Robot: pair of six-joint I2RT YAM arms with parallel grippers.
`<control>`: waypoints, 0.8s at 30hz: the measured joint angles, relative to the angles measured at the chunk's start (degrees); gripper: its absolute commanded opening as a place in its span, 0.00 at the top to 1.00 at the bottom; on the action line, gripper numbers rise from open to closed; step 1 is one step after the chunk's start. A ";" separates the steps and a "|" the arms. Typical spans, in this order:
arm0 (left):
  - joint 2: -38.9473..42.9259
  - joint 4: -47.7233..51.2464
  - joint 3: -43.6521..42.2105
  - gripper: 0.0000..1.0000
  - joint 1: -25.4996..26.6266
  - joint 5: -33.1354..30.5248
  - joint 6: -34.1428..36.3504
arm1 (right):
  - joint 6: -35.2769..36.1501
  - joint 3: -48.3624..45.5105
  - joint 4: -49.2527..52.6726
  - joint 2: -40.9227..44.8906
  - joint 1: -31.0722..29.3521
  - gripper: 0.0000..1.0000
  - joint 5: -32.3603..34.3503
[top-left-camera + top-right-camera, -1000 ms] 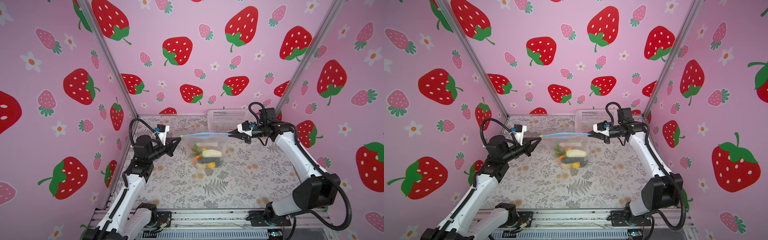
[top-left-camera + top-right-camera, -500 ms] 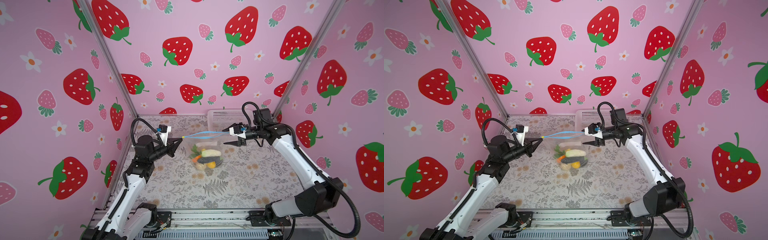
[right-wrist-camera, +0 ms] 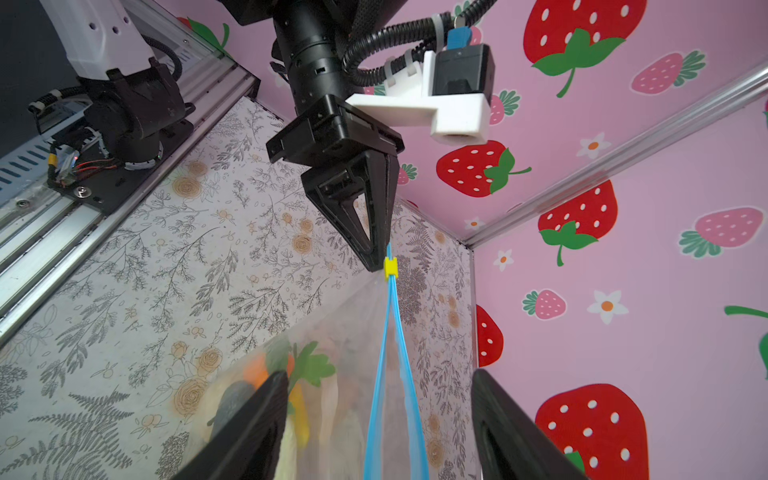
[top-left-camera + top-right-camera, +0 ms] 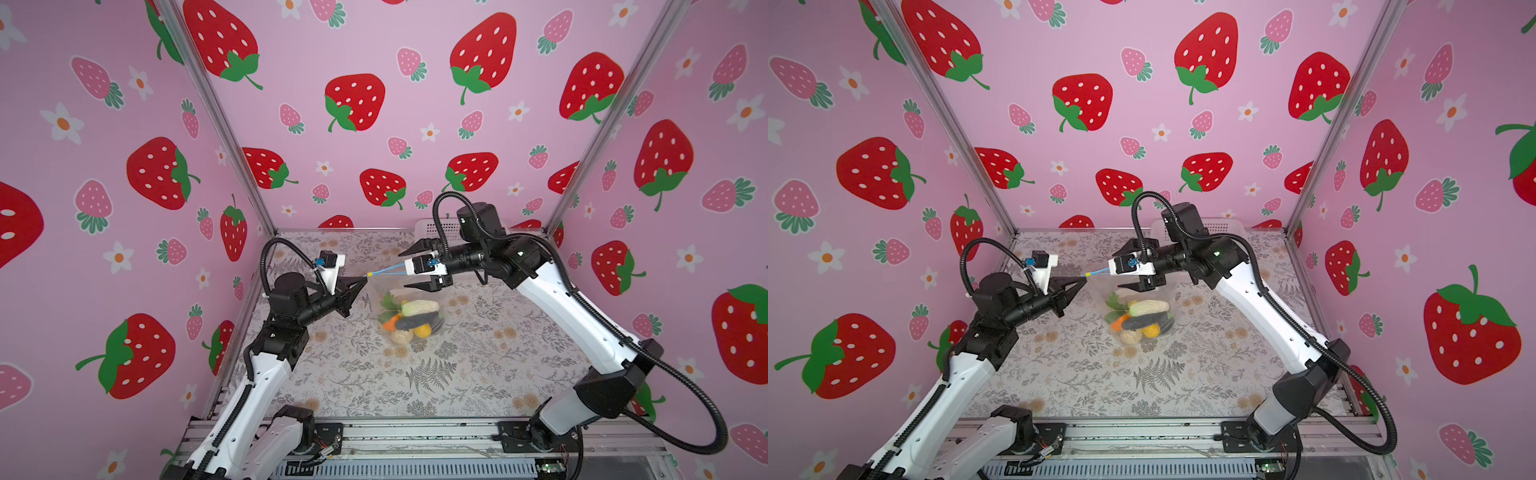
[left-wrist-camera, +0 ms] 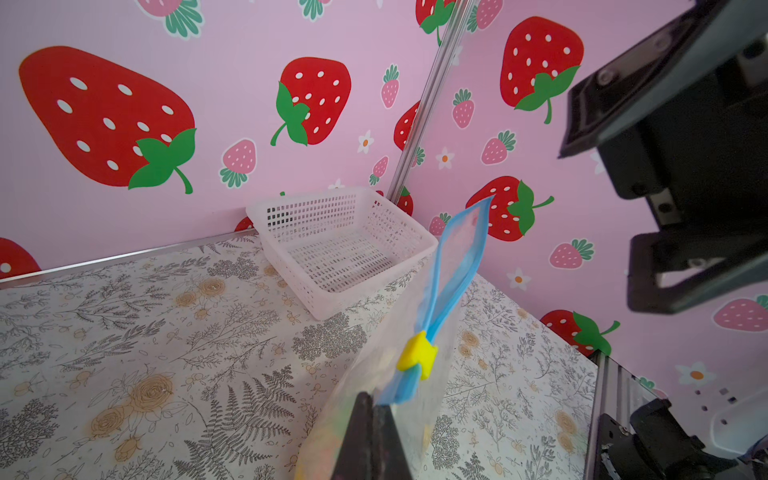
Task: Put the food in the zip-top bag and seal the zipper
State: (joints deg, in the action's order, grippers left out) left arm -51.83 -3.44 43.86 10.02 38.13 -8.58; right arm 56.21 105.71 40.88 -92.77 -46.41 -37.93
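The transparent zip-top bag (image 4: 419, 297) hangs above the table in both top views. The food (image 4: 415, 318) lies in its bottom: cream, orange, yellow, dark and green leafy pieces. The light blue zipper (image 4: 384, 271) runs as two parted strips, and its yellow slider (image 5: 417, 357) sits at the left end. My left gripper (image 4: 365, 279) is shut on the bag's corner just beyond that slider (image 3: 390, 267). My right gripper (image 4: 402, 270) is open. Its fingers straddle the zipper (image 3: 392, 332) without touching it, with the food (image 3: 299, 374) seen through the plastic beside one finger.
A white perforated basket (image 5: 340, 245) stands empty in the far right corner of the floral table (image 4: 457, 374). Pink strawberry walls close in the left, back and right sides. The metal rail (image 4: 415, 432) runs along the front.
The right gripper has opened, let go of the zipper's far end and moved left along the strip toward the left gripper. The left gripper has kept its hold and barely moved.
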 measured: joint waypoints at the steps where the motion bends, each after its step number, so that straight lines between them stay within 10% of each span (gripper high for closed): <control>1: 0.33 0.00 0.00 1.00 0.00 0.02 0.11 | 0.11 1.40 0.72 -1.38 -0.87 0.24 0.76; 24: 1.84 -0.22 -0.02 1.00 0.17 0.02 1.20 | 0.13 25.29 15.78 -19.56 -6.49 0.66 8.96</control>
State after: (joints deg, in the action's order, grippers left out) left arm -50.00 -3.66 43.83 10.20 38.15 -7.38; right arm 56.34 131.00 56.66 -112.33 -52.90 -28.97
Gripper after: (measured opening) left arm 0.045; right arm 0.352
